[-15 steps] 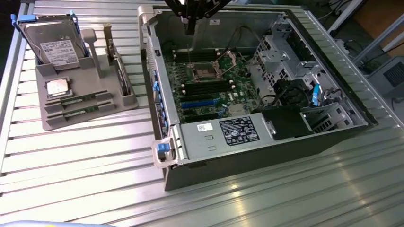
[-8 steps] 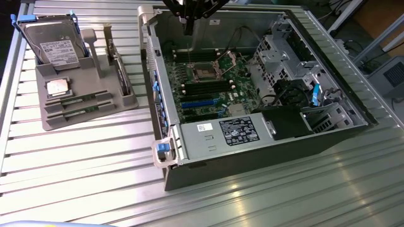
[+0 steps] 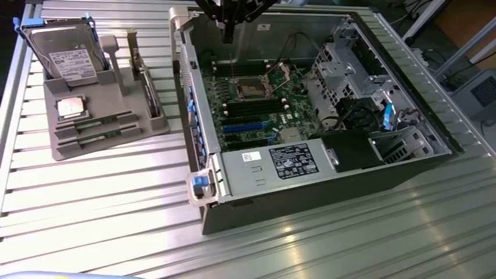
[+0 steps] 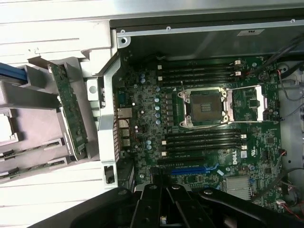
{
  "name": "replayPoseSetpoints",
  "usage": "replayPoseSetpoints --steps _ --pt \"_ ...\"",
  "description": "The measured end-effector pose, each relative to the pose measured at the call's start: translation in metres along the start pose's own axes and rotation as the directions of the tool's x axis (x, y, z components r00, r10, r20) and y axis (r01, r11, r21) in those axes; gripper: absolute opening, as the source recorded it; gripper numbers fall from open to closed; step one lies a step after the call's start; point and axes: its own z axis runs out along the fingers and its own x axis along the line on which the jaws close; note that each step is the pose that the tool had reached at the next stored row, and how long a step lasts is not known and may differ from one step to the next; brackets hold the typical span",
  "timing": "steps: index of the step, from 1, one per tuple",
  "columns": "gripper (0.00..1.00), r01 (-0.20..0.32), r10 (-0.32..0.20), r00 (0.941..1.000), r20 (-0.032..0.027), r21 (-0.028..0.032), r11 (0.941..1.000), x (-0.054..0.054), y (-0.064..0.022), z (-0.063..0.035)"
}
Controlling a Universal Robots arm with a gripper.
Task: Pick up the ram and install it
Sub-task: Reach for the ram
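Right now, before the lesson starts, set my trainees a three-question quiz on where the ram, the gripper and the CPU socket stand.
1. True or false: the gripper hangs over the open computer case.
2. Where does the ram lie? A) in a slot of the grey holder; B) in a motherboard slot; C) on top of the hard drive.
3. Fill in: the motherboard's CPU socket is ___ (empty or filled).
Key: 1 true; 2 A; 3 empty.

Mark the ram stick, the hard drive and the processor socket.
ram stick (image 4: 71,111), wrist view, middle of the green board
hard drive (image 3: 71,58), exterior view, its white label
processor socket (image 4: 205,107), wrist view, its dark centre
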Motion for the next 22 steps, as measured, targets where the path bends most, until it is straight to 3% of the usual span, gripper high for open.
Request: replayPoseSetpoints --steps 15,22 --pt "0.11 0.0 0.0 1.0 0.0 0.0001 1.0 0.009 -0.0006 -0.0003" --pt "0.11 0.0 0.0 1.0 0.0 0.0 1.0 0.019 -0.0014 -0.0005"
